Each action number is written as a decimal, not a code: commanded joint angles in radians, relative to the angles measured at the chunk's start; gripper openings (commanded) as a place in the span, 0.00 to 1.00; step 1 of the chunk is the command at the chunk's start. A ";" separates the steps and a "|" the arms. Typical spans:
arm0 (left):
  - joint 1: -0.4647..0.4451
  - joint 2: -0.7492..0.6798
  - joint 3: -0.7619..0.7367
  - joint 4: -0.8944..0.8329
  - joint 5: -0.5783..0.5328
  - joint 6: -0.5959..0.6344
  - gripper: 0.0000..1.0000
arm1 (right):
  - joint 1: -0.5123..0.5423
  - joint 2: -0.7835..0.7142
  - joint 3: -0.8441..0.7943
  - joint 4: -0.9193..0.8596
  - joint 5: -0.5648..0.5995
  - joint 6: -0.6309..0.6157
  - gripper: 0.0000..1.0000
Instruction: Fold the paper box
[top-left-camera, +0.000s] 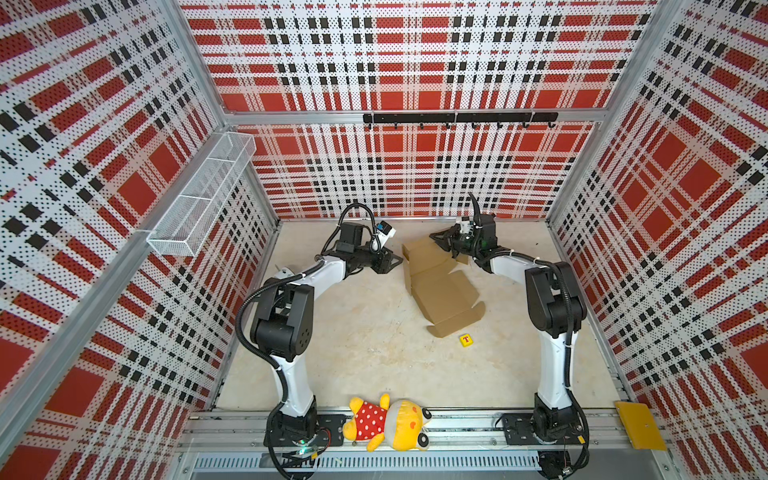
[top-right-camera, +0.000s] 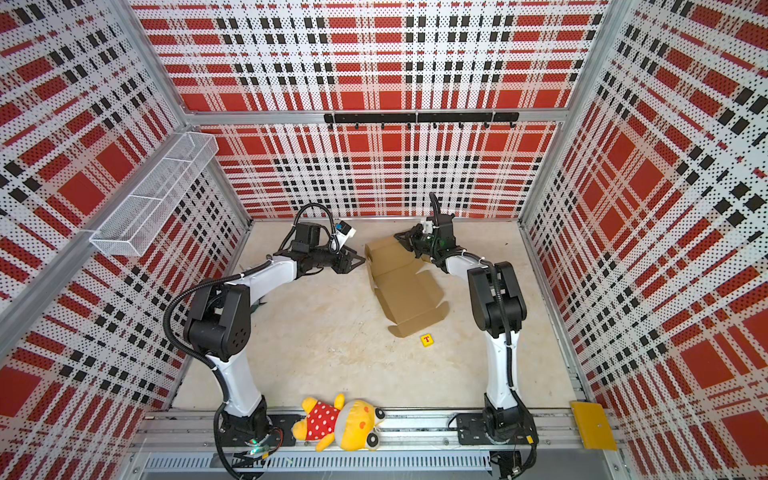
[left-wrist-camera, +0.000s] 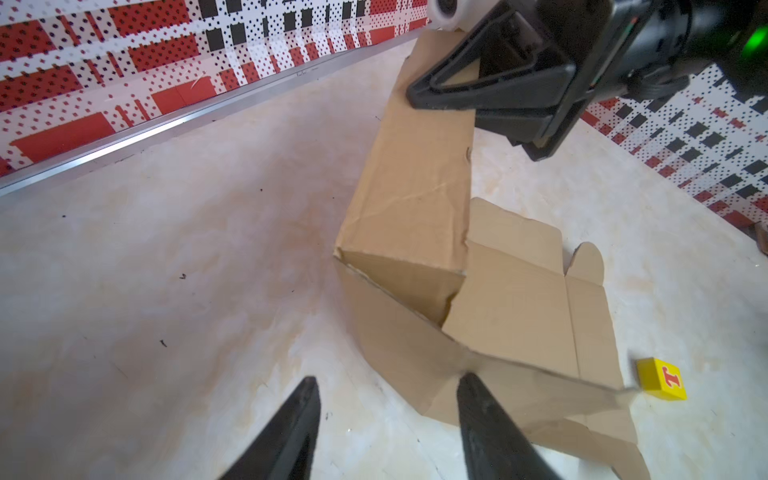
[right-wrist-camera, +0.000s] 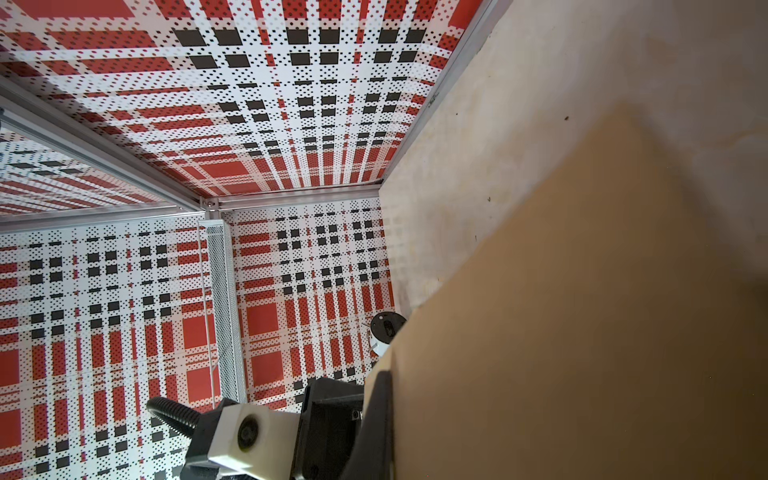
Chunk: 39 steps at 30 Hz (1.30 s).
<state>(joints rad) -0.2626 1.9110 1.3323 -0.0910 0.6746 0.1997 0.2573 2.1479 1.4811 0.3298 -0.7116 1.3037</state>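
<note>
The paper box (top-left-camera: 444, 286) (top-right-camera: 409, 299) is plain brown cardboard, lying partly flat on the floor right of centre in both top views. Its far panel (left-wrist-camera: 415, 199) stands tilted up. My right gripper (top-left-camera: 433, 237) (top-right-camera: 397, 237) (left-wrist-camera: 453, 97) is shut on that panel's top edge. In the right wrist view the cardboard (right-wrist-camera: 582, 311) lies flat against one finger (right-wrist-camera: 380, 411) and hides the other. My left gripper (top-left-camera: 397, 262) (top-right-camera: 360, 262) (left-wrist-camera: 388, 380) is open beside the box's left side, with one fingertip (left-wrist-camera: 467, 384) at a raised side flap's edge.
A small yellow block with a red T (top-left-camera: 466, 340) (left-wrist-camera: 663, 378) lies just past the box's near flap. A plush toy (top-left-camera: 386, 422) lies on the front rail, with a yellow plate (top-left-camera: 640, 424) at the front right. A wire basket (top-left-camera: 203, 195) hangs on the left wall.
</note>
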 joint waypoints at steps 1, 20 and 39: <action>-0.025 0.023 0.023 0.036 -0.003 -0.043 0.57 | -0.005 0.050 0.005 -0.040 0.000 -0.007 0.00; -0.135 0.065 0.004 0.162 -0.132 -0.320 0.60 | -0.020 0.075 0.024 -0.074 0.006 0.005 0.00; -0.187 0.065 -0.031 0.306 -0.233 -0.471 0.59 | -0.020 0.059 -0.021 -0.033 0.013 0.020 0.00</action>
<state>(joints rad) -0.4267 1.9705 1.3041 0.1371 0.4862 -0.2485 0.2314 2.1727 1.5043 0.3401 -0.7036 1.3102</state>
